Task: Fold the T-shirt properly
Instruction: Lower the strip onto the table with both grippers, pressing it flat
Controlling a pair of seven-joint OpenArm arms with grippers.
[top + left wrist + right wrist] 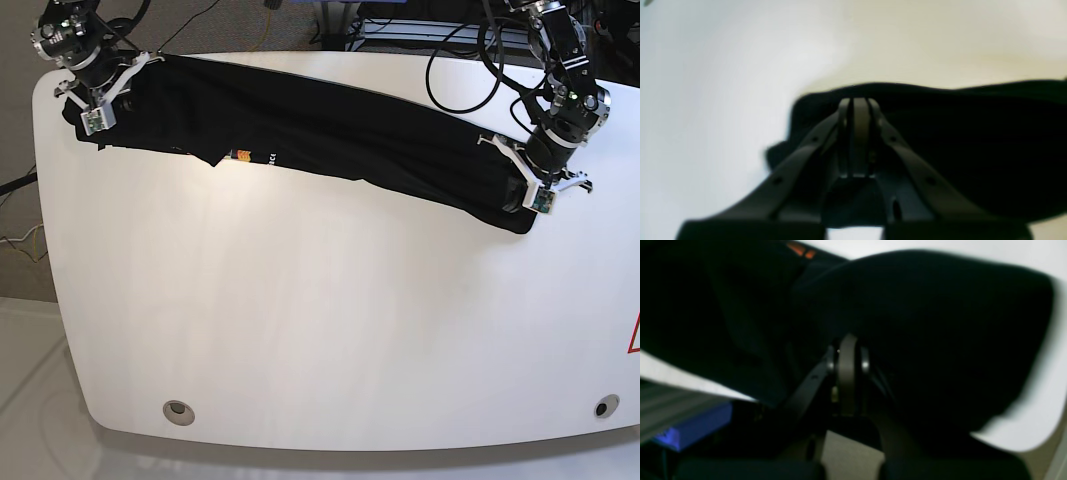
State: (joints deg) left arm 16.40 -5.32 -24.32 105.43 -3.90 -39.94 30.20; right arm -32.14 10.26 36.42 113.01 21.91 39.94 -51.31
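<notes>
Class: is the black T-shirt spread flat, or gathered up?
Gathered: the T-shirt is a narrow stretched band across the table.

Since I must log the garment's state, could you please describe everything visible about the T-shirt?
The T-shirt is plain black cloth with a small orange-and-white print. It stretches as a long, bunched band across the far part of the white table. The left pincer is shut on one end and the right pincer on the other.

We see white table (300, 330) filling view. Two round holes near front edge: left hole (179, 411), right hole (601, 407). Red mark (634, 337) at right edge. Black cables (470, 50) at far right. Blue box (693, 426) beyond table edge.
</notes>
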